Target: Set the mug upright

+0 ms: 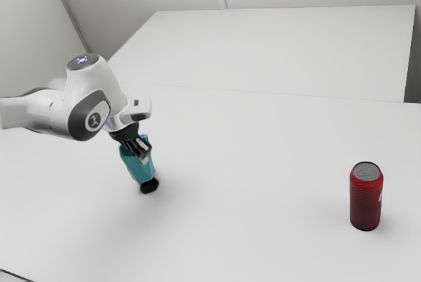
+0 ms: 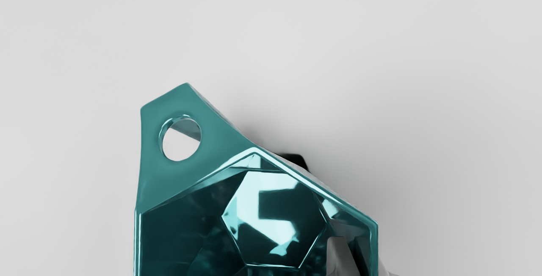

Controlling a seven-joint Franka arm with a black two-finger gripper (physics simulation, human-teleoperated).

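Note:
In the exterior view, my gripper [image 1: 140,147] is at the upper, open end of the teal mug [image 1: 138,168]. The mug leans, its black base [image 1: 149,185] down and toward the exterior view's right; whether the base touches the table I cannot tell. In the wrist view, I look into the faceted teal mug [image 2: 186,183], whose handle has a round hole. My gripper [image 2: 367,261] is shut on the mug's side wall, one finger inside and the other outside. The outer finger is mostly hidden behind the wall.
A red can [image 1: 366,196] stands upright on the white table [image 1: 256,229], well apart from the mug toward the exterior view's right. Pale walls rise behind the table.

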